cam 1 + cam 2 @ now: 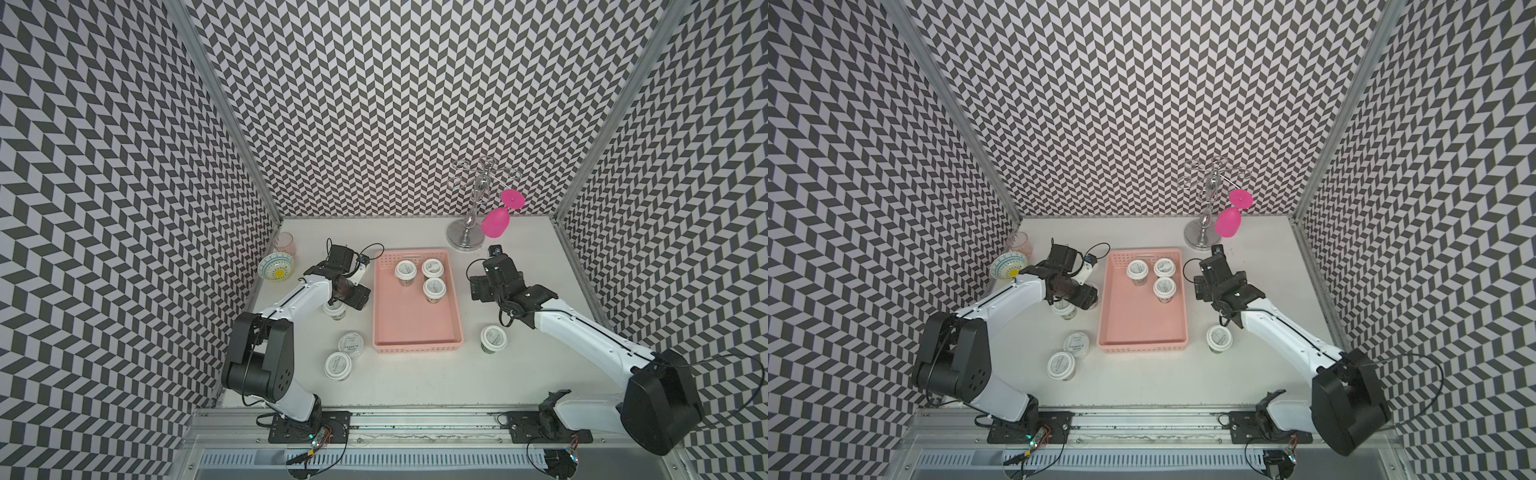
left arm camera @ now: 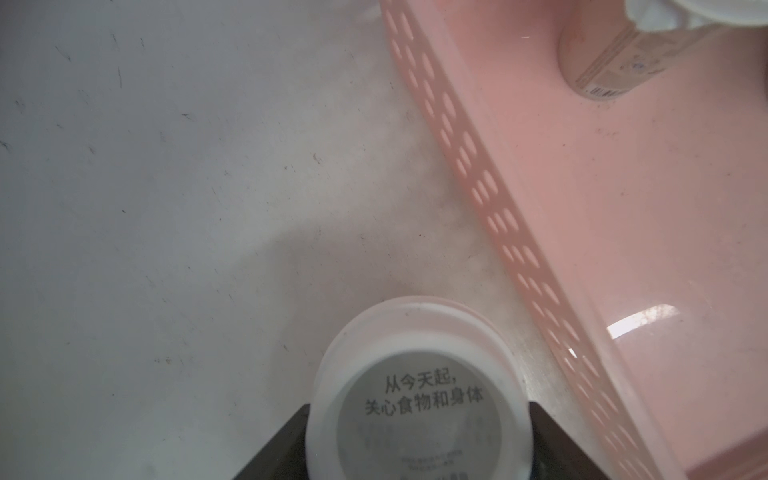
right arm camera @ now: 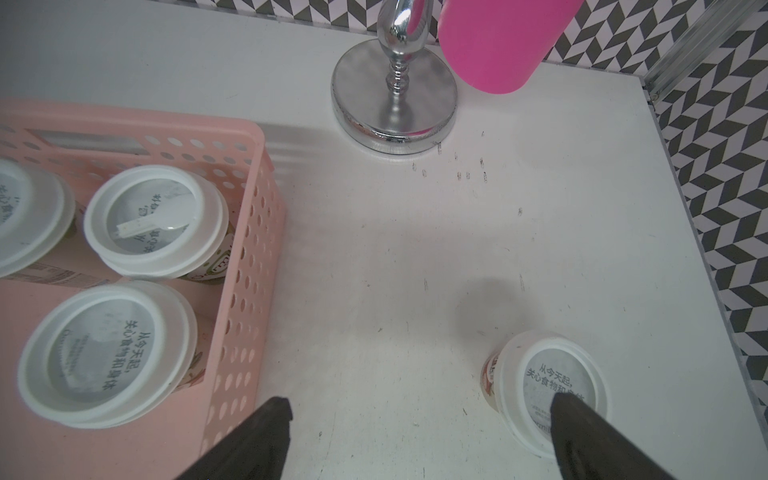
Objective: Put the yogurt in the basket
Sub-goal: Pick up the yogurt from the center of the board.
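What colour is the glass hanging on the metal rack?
Bright magenta. The glass shows best in a top view, hanging from the metal rack.

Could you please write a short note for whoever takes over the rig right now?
Left end effector: straddles a yogurt cup just outside the basket; firm grip unconfirmed.
Right end effector: open, empty, above the table, next to a second cup.
Done: three cups stand in the basket.
To do: the straddled cup, the second cup, two cups by the left arm, one cup by the right arm.
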Robot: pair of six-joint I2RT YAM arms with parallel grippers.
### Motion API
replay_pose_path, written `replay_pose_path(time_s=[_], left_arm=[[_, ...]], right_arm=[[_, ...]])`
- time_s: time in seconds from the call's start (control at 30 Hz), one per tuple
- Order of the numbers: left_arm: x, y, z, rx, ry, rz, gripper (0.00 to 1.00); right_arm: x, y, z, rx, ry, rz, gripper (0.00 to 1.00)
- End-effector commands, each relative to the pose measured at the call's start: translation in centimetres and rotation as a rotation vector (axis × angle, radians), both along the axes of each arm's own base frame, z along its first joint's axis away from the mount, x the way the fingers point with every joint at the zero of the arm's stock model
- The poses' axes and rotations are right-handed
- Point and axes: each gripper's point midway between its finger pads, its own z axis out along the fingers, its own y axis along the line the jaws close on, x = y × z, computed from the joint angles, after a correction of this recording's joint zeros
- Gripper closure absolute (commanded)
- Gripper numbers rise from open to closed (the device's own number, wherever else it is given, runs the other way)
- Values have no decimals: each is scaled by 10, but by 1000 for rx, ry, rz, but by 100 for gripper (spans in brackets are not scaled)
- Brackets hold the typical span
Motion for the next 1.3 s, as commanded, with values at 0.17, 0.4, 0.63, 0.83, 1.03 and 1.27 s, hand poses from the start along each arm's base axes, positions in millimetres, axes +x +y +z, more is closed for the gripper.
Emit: replay_pose_path(time_s=[0.17, 0.4, 0.63, 0.83, 1.03, 1.27], left_arm=[[4, -4, 5, -5, -9, -2, 27], [4, -3, 6, -3, -13, 0, 21], [4, -3, 4, -1, -11, 3, 13], [4, -2, 0, 3, 2, 5, 12], [4, -1, -5, 13, 13, 15, 9], [5, -1, -10, 16, 28, 21, 4]], right_arm=[[5, -1, 11, 12, -54, -6, 0], [5, 0, 11, 12, -52, -3, 0], [5, -1, 11, 12, -52, -5, 0], [5, -1, 11, 12, -52, -4, 1], [4, -1, 12, 13, -55, -5, 0], [5, 0, 12, 15, -54, -4, 0]])
